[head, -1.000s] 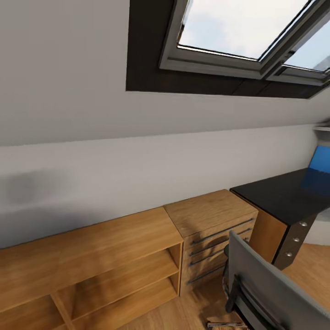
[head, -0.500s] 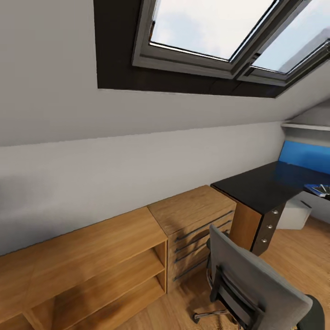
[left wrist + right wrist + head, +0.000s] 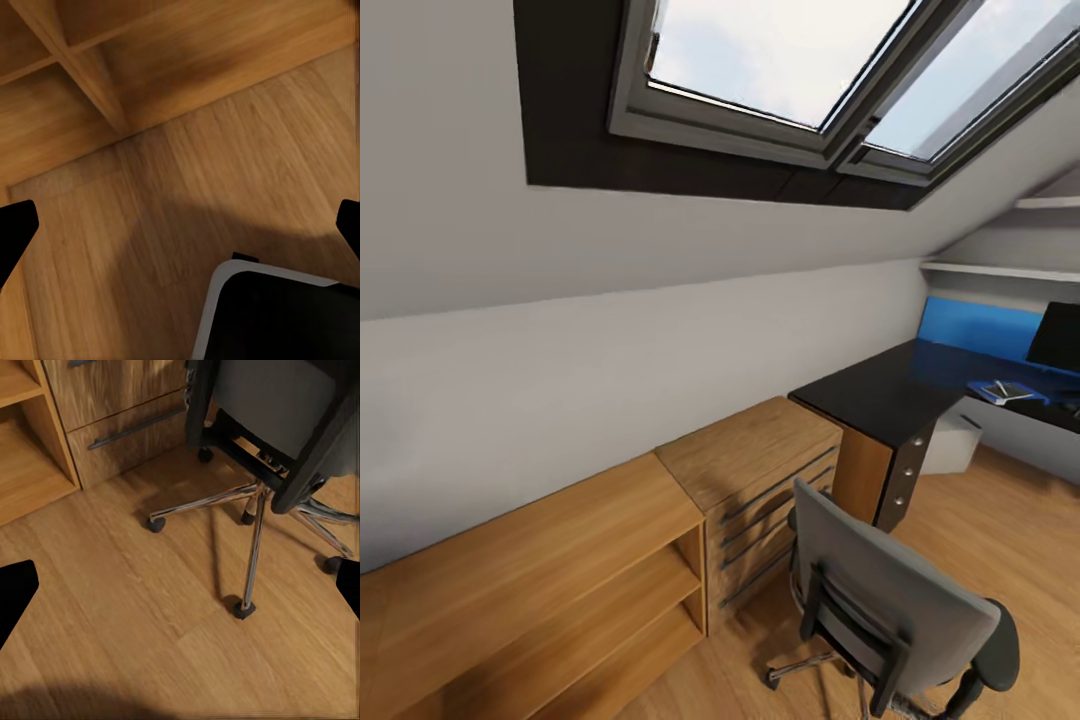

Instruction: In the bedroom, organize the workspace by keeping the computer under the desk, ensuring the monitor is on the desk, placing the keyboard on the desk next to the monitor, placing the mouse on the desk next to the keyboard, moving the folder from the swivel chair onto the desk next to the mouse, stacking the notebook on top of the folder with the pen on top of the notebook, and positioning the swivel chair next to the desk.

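Observation:
The swivel chair [image 3: 890,600] stands in the near right with its grey back toward me, a short way from the desk [image 3: 880,385]. Its chrome base [image 3: 251,521] and castors rest on the floor in front of my open right gripper [image 3: 180,589]. The desk's glossy black top runs off to the right, above a drawer unit [image 3: 905,470] with silver knobs. On the desk lie the blue folder [image 3: 1000,392], with a small dark notebook and a white pen on it, and the black monitor [image 3: 1057,335]. The grey computer [image 3: 952,445] sits under the desk. My left gripper [image 3: 180,229] hangs open over bare floor. Keyboard and mouse are out of view.
A wooden drawer chest [image 3: 760,470] adjoins the desk's left end, with low wooden shelving [image 3: 530,570] beside it along the sloped wall. A skylight [image 3: 780,60] is overhead. A blue panel [image 3: 980,325] backs the desk. Wooden floor [image 3: 1000,540] lies open right of the chair.
The head camera has swung to the right. More of the desk and chair now show, and the monitor, folder and computer have come into the picture.

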You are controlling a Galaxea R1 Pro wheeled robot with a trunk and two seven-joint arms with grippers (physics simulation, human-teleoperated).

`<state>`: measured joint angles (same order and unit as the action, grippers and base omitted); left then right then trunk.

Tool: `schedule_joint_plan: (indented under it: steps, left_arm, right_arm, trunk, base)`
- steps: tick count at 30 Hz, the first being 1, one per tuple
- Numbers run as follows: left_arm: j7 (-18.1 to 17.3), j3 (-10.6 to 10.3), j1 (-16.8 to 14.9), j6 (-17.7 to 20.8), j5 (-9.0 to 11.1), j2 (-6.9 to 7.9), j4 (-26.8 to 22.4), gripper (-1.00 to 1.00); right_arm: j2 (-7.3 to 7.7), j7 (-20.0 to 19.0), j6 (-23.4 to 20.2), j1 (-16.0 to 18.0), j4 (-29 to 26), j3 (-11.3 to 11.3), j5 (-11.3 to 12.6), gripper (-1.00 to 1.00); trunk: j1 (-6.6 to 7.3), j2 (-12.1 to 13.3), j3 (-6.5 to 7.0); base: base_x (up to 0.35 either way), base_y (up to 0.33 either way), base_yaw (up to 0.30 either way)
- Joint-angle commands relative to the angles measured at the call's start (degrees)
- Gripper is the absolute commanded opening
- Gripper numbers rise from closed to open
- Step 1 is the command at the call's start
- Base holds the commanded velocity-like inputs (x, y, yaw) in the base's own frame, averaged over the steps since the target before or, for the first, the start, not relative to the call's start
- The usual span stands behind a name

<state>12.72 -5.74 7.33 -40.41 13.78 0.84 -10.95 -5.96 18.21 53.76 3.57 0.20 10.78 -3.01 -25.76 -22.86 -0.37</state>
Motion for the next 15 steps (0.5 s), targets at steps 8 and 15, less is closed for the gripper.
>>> schedule_joint_plan:
  steps: [8, 15]
  left_arm:
    - [0.3, -0.4, 0.0, -0.1, 0.4, 0.03, -0.1, 1.00]
    - [0.3, -0.5, 0.0, -0.1, 0.4, 0.03, -0.1, 1.00]
  right_arm:
    - [-0.02, 0.6, 0.0, 0.0, 0.1, 0.3, -0.3, 1.00]
    - [-0.02, 0.6, 0.0, 0.0, 0.1, 0.3, -0.3, 1.00]
  trunk:
    - [-0.02, -0.1, -0.56]
    - [-0.02, -0.1, -1.02]
  base:
    - [0.000, 0.008, -0.231]
    - [0.000, 0.037, -0.228]
